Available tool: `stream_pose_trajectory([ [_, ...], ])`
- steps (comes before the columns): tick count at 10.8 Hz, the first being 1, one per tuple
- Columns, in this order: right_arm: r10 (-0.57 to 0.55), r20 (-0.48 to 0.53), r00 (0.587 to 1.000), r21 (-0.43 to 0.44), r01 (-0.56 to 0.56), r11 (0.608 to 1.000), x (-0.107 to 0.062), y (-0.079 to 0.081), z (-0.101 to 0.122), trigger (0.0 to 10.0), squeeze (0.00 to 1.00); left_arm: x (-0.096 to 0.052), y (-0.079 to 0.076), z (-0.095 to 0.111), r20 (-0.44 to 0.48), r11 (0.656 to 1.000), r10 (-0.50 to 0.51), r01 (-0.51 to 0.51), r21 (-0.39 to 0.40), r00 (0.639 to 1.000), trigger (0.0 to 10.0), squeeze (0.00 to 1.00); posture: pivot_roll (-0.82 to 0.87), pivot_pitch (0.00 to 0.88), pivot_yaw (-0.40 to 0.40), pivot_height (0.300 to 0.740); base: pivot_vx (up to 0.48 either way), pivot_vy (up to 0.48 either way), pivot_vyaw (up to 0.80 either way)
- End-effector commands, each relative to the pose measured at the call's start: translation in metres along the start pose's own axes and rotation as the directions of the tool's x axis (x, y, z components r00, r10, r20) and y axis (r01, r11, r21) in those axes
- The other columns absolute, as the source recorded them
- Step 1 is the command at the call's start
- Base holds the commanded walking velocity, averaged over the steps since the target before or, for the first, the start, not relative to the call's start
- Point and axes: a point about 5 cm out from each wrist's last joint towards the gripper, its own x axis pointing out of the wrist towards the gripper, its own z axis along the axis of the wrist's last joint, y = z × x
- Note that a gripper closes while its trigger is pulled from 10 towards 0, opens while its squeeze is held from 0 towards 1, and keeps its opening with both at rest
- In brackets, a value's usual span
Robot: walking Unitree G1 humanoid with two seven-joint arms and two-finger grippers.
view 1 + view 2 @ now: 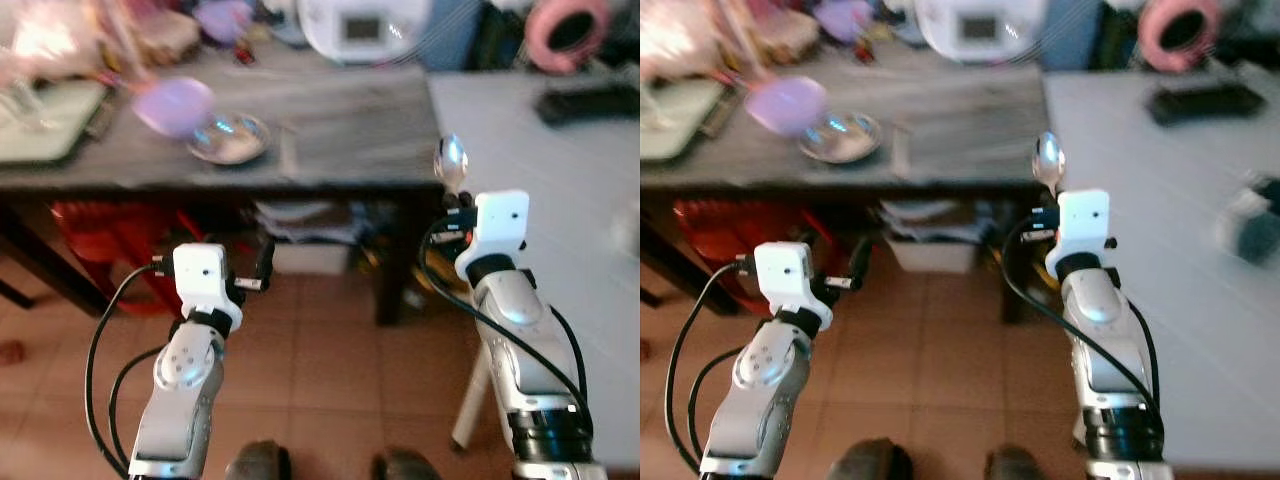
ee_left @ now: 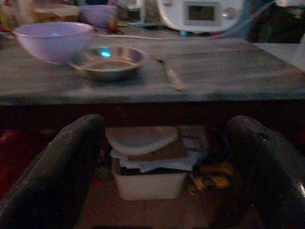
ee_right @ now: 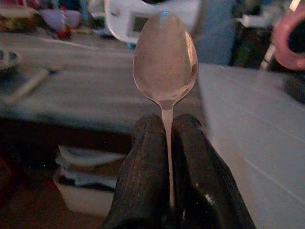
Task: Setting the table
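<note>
Black fingers (image 3: pixel 143 167) of the right gripper (image 3: pixel 164 143) clenched on the thin handle of a shiny silver metal spoon (image 3: pixel 165 59), bowl upright.

The spoon stands in the air just before the dark grey wooden surface (image 1: pixel 330 120), near its corner beside the pale white surface (image 1: pixel 570 200). The left gripper (image 2: pixel 164 157) hovers in front of the edge, fingers spread apart and grasping nothing. On the grey surface sit a lilac plastic bowl (image 2: pixel 52 40) touching a round steel dish (image 2: pixel 107 59).
</note>
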Motion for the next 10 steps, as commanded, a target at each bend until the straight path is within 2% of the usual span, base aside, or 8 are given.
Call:
stream_pose_trajectory([
  [1,0.029,0.024,0.999,0.009,-0.029,1.000,0.0016,0.0084,0.0051,0.0,0.00,-0.0019,0.0066,-0.0009,-0.006,1.000,0.020,-0.020,0.018,1.000,10.0,0.00,0.00,0.094,0.056,0.740,0.315,0.364,0.00],
  [3,0.031,0.029,0.999,0.008,-0.031,0.999,0.0023,0.0086,0.0061,0.0,0.00,-0.0017,0.0050,0.0014,0.013,0.999,0.011,-0.012,0.044,1.000,10.0,0.00,0.00,0.097,0.055,0.740,0.339,0.338,0.00],
  [9,0.037,0.033,0.999,0.005,-0.037,0.999,0.0041,0.0127,0.0063,0.0,0.00,-0.0030,-0.0002,0.0020,0.020,0.999,-0.016,0.015,0.038,1.000,10.0,0.00,0.00,0.099,0.063,0.740,0.476,0.000,0.00],
  [10,0.035,0.032,0.999,0.004,-0.035,0.999,0.0048,0.0132,0.0059,0.0,0.00,-0.0039,-0.0003,0.0021,0.019,0.999,-0.019,0.018,0.044,1.000,10.0,0.00,0.00,0.098,0.062,0.740,0.000,0.000,0.00],
])
